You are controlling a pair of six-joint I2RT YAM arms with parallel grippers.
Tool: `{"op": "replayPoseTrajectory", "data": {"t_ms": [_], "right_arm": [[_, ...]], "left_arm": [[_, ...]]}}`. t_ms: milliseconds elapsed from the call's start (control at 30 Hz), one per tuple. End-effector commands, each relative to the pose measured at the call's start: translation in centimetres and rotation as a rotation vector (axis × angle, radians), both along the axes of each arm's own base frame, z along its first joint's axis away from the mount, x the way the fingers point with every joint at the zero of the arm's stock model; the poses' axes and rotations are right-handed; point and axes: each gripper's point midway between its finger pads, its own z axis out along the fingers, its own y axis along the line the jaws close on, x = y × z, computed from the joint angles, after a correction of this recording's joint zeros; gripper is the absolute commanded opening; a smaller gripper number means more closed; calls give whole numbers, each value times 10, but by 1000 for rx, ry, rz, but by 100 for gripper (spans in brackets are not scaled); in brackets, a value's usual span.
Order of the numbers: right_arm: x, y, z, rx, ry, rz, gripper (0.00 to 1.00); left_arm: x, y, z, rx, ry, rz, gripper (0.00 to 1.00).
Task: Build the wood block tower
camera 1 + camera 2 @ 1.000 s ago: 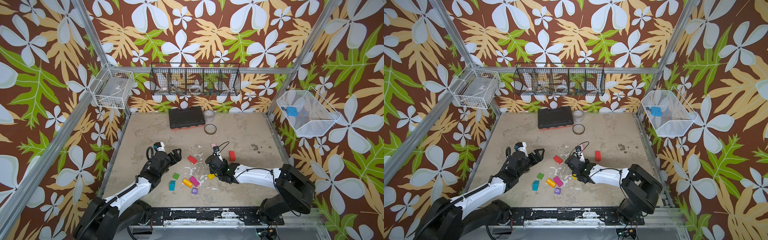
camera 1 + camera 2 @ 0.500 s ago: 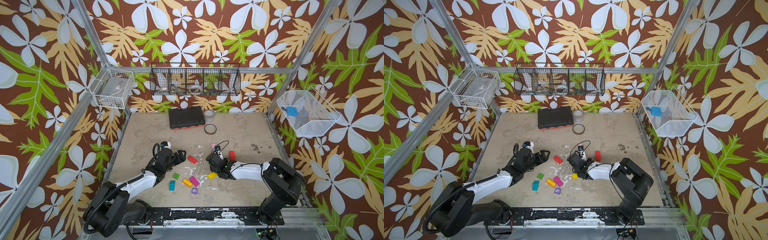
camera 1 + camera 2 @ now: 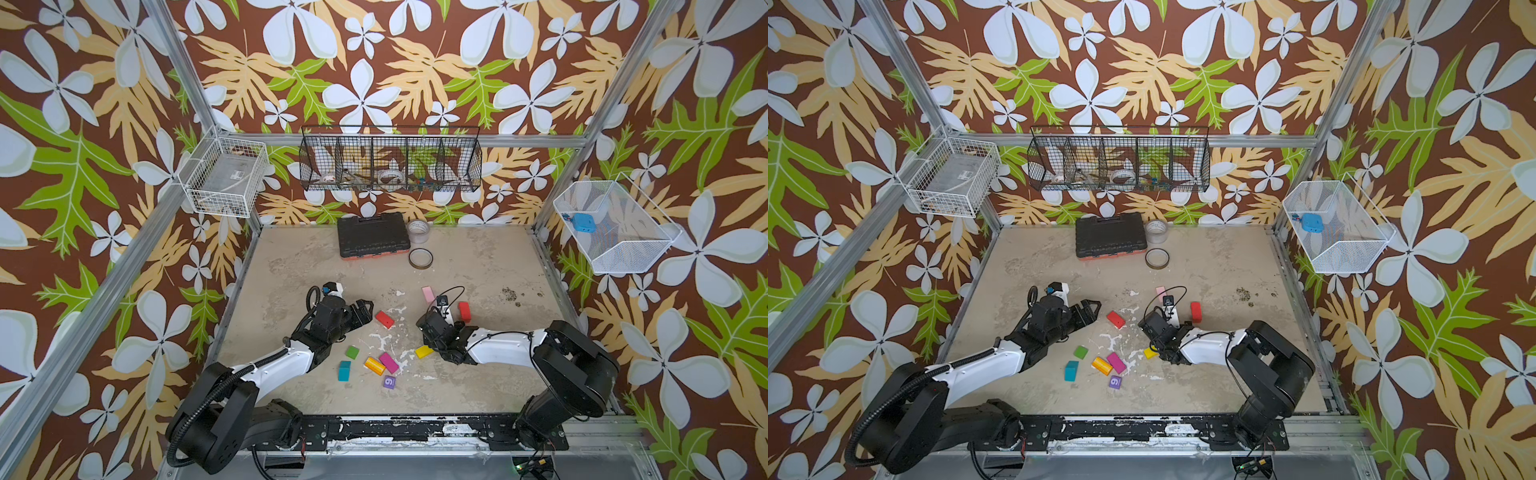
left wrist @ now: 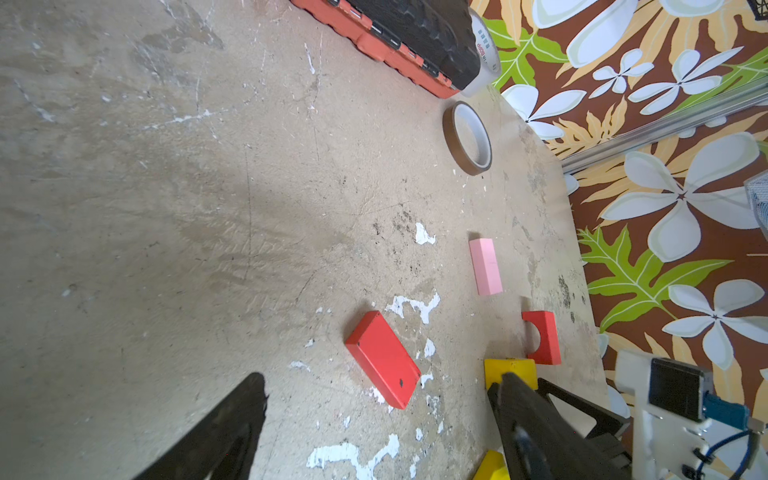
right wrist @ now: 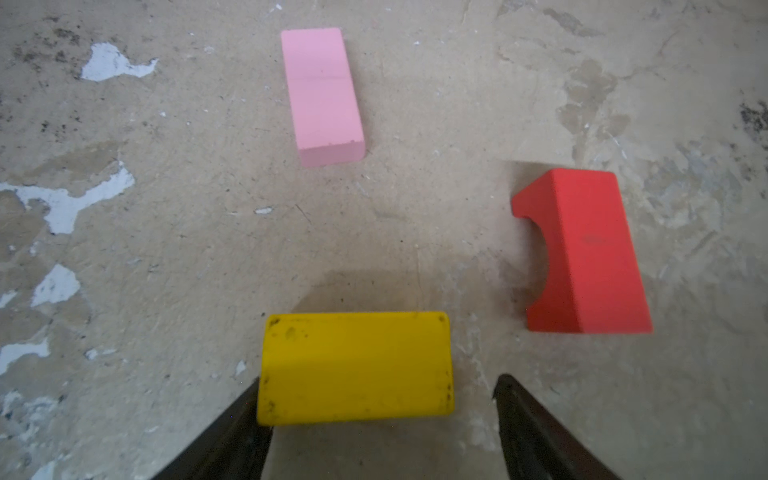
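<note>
Well, your right end effector (image 5: 378,382) was released: its jaws stood spread around a yellow block (image 5: 355,368) that sat on the table (image 5: 187,249), one finger (image 5: 232,436) at the block's corner and the other clear of it, so nothing was grasped. Straight ahead of that end effector you had the pink block (image 5: 322,95) lying flat, well apart from the yellow one. Ahead and off to one side lay the red arch block (image 5: 590,253), its curved notch facing the gap between those two. In both top views the yellow block between the jaws was hidden under the end effector; a second yellow block (image 3: 424,352) showed just beside it, on the side nearer the robot's base.

Your left end effector (image 4: 377,379) was also released and grasped nothing, its jaws wide and bare. Just ahead of its fingertips (image 4: 249,395), not touching them, lay the flat red block (image 3: 384,320). Behind those fingertips, towards the robot's base and between your two end effectors, you had a loose cluster: the green block (image 3: 352,352), the teal block (image 3: 344,370), the orange cylinder (image 3: 374,365) just beside the magenta block (image 3: 388,362), and the purple cube (image 3: 389,382) with its white digit up. Every block lay singly on the table. Far beyond both end effectors, by the back wall, sat the black tool case (image 3: 371,235) with a brown tape roll (image 3: 409,258) and a clear tape roll (image 3: 417,237) just beside it.
</note>
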Motion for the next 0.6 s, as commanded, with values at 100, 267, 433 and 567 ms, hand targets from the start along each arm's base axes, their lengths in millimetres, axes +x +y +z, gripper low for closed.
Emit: {"op": "replayPoseTrajectory", "data": {"t_ms": [100, 267, 433, 567], "right_arm": [[-6, -19, 6, -11, -31, -62, 82], [-11, -31, 6, -11, -31, -86, 79], [-13, -45, 5, 6, -29, -115, 74], [-15, -52, 5, 33, -31, -129, 66]], "left_arm": [[2, -2, 6, -5, -18, -2, 88], [2, -2, 4, -2, -13, -4, 88], [2, -3, 4, -1, -10, -7, 89], [3, -3, 3, -1, -10, -6, 89]]}}
